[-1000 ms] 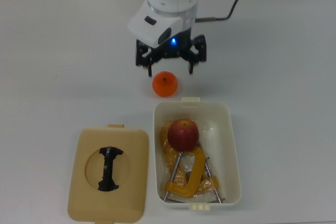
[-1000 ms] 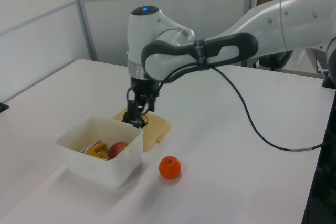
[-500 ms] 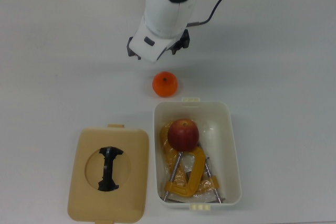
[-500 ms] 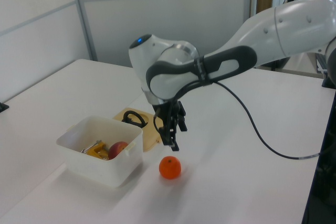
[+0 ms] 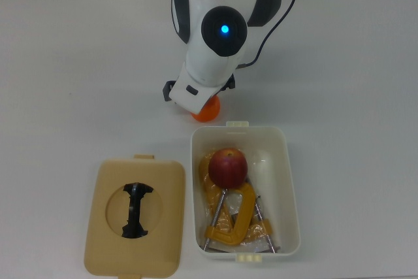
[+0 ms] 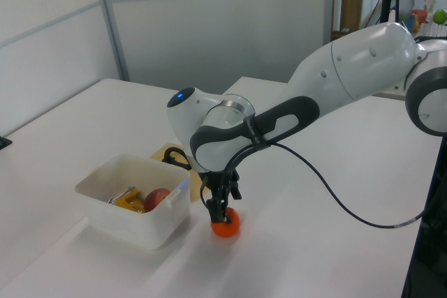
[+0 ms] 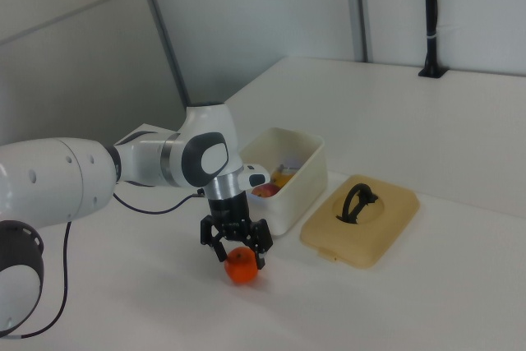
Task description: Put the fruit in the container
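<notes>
Lid (image 5: 134, 217) nearest me in the top view, flat tan plastic with a black handle, at nine o'clock of the container (image 5: 287, 181). I see that cream tub, deep and round-cornered, holding the glossy dark red apple (image 5: 228, 166) on a yellow metal clamp (image 5: 230, 220). At its twelve o'clock, the smooth orange (image 7: 242, 267) sits on the matte white desk (image 5: 78, 83), the black fingers (image 7: 237, 246) spread apart, straddling its top.
</notes>
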Controlling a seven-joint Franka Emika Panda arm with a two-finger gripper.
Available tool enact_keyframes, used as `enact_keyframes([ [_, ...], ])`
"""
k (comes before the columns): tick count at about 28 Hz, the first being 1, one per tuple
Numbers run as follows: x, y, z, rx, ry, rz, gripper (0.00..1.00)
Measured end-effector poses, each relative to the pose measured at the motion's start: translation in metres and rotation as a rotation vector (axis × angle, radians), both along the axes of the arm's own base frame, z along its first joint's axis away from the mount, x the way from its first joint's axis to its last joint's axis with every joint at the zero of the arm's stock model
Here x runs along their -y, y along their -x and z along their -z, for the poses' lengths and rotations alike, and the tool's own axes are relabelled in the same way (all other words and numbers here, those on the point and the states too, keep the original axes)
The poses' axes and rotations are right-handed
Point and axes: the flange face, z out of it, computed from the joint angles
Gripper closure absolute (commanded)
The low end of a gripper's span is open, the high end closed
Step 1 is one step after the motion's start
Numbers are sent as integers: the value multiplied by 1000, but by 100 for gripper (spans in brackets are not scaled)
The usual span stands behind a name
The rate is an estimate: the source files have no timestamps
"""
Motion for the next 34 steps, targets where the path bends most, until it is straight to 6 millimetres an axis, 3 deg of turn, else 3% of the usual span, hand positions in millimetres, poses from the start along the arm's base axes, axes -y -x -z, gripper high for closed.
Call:
enact_keyframes([
  [21,-27,-2,30,22,5,-61,1],
  [22,-27,-2,30,22,5,-61,9],
  [25,-27,-2,30,22,5,-61,51],
  [26,-27,-3,30,22,5,-61,77],
  [28,-27,-3,29,23,5,-61,95],
  [29,-26,-3,29,24,5,-60,100],
  [34,-22,-8,15,50,4,-51,100],
])
